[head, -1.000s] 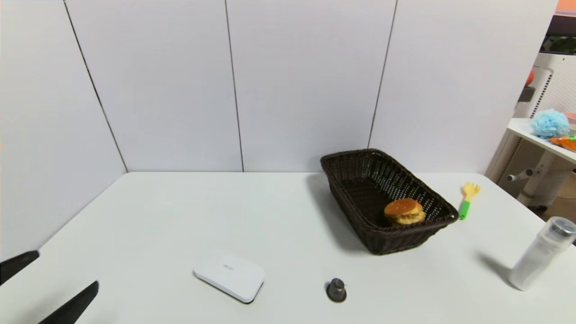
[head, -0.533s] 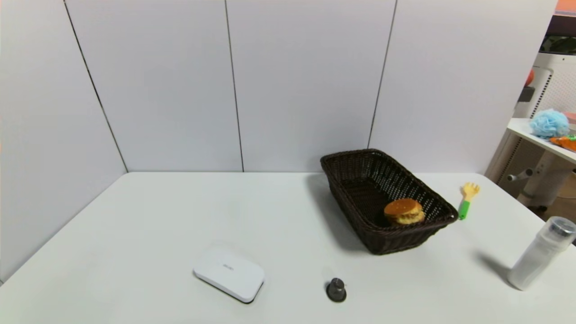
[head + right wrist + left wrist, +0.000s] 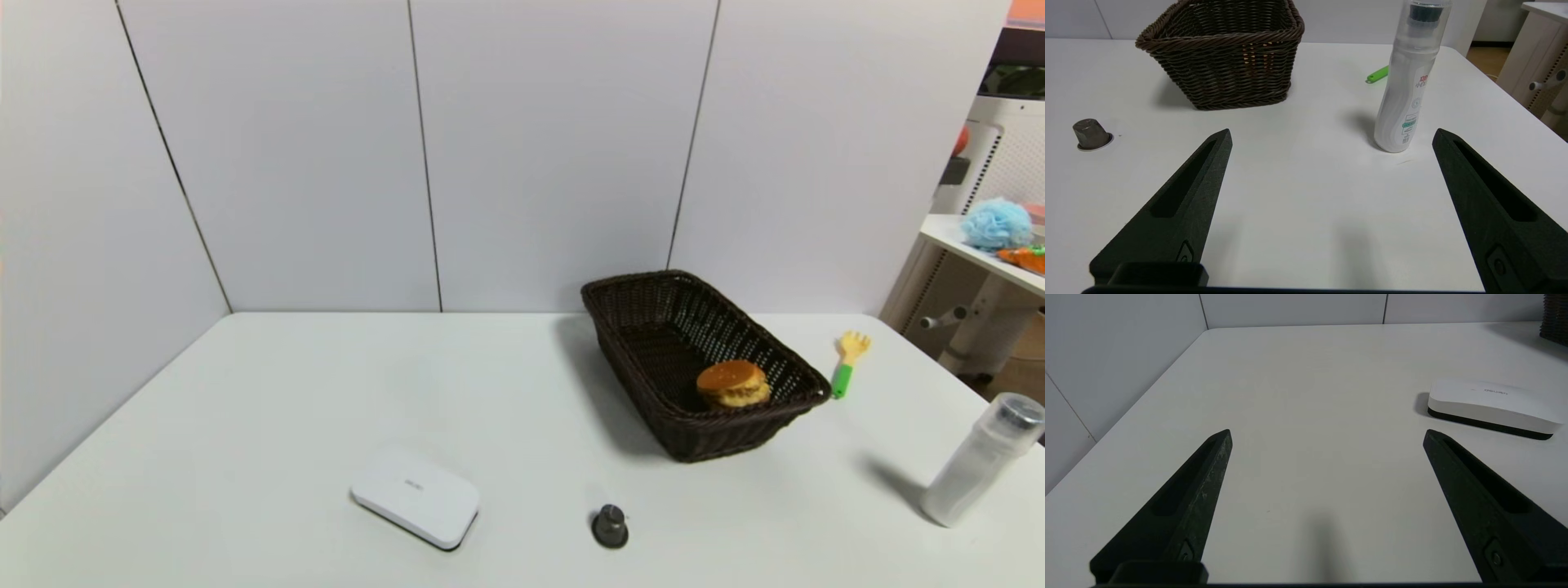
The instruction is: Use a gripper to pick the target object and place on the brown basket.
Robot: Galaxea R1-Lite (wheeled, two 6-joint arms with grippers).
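Observation:
The orange-brown toy bun [image 3: 733,384] lies inside the brown basket [image 3: 645,298], at its near right end. The basket stands on the white table right of centre and also shows in the right wrist view [image 3: 1224,53], where the bun is only a faint orange glint through the weave. Neither gripper shows in the head view. My left gripper [image 3: 1327,435] is open and empty, low over the table's near left part. My right gripper [image 3: 1333,134] is open and empty, low over the table's near right part, well short of the basket.
A white flat box [image 3: 415,498] lies near the front, also in the left wrist view [image 3: 1492,408]. A small dark grey knob [image 3: 610,526] stands beside it. A white bottle [image 3: 976,461] stands at the right edge, with a yellow-green toy fork [image 3: 847,363] beyond the basket.
My left gripper's fingers, seen at the head view's lower left one second ago, have drawn back out of that view. The bun and basket have not moved.

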